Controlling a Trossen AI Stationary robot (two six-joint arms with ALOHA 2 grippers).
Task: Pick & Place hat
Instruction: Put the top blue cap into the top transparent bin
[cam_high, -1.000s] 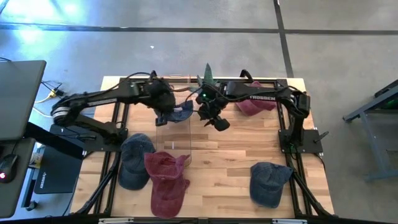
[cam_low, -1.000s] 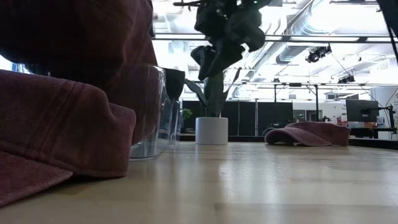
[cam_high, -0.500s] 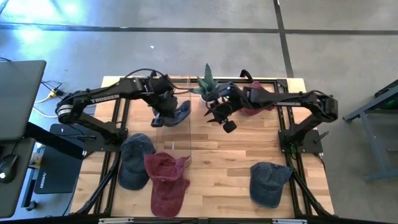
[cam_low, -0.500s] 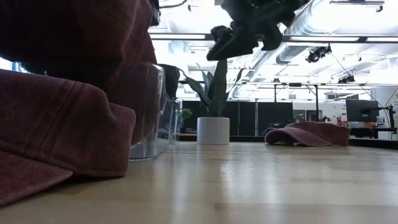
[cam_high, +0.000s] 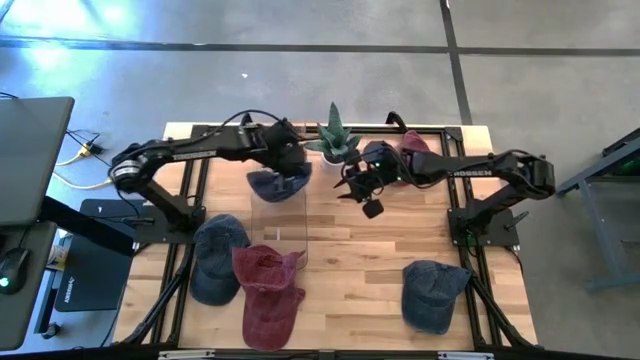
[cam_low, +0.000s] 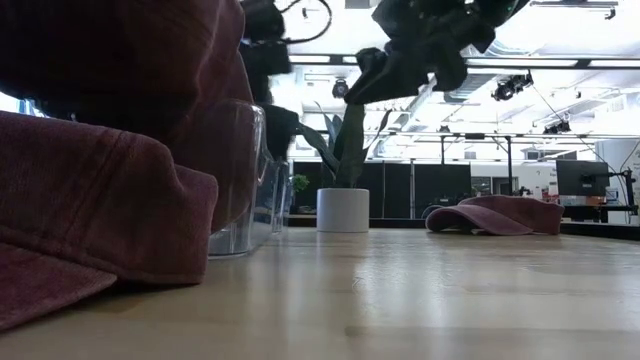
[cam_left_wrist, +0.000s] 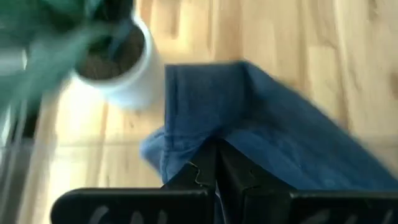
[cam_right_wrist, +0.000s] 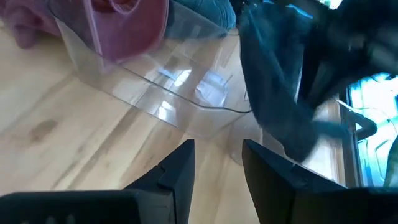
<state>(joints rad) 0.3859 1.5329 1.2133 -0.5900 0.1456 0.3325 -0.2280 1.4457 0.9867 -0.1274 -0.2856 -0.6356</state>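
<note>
Left gripper (cam_left_wrist: 216, 163), frame center, pinches the blue hat (cam_left_wrist: 273, 130) aloft for carrying; right gripper (cam_right_wrist: 217, 163) hovers, fingers apart, empty.

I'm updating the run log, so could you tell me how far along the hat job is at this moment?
In hand: the left gripper is shut on a blue hat, held above the clear bin near the potted plant. The right gripper is open and empty. Left to do: releasing that hat. Two blue hats and two red hats lie on the table.
</note>
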